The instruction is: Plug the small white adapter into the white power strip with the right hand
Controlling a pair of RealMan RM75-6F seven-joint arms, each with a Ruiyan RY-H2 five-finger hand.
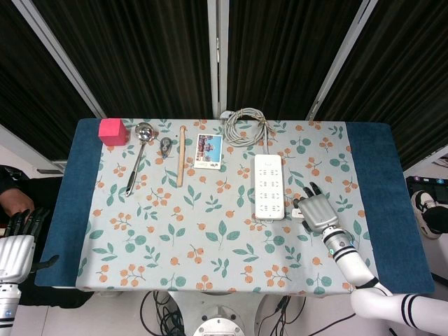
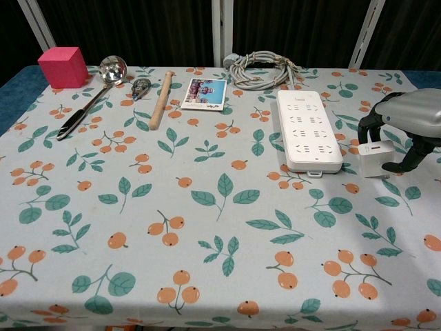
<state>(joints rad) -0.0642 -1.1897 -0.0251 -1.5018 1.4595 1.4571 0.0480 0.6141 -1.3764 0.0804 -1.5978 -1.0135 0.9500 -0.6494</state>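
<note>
Though head view hides adapter (image 2: 374, 158) under right hand (image 1: 317, 211), chest view shows fingers (image 2: 366, 131) closed around it.

**Layout on the counter**

The adapter (image 2: 374, 158) sits just right of the power strip (image 2: 308, 129), under the right robot hand (image 2: 403, 124). The coiled cable (image 2: 260, 70) lies behind the strip. Card (image 2: 204, 93), stick (image 2: 160, 99), ladle (image 2: 93, 94) and cube (image 2: 63, 66) line the back left.
</note>
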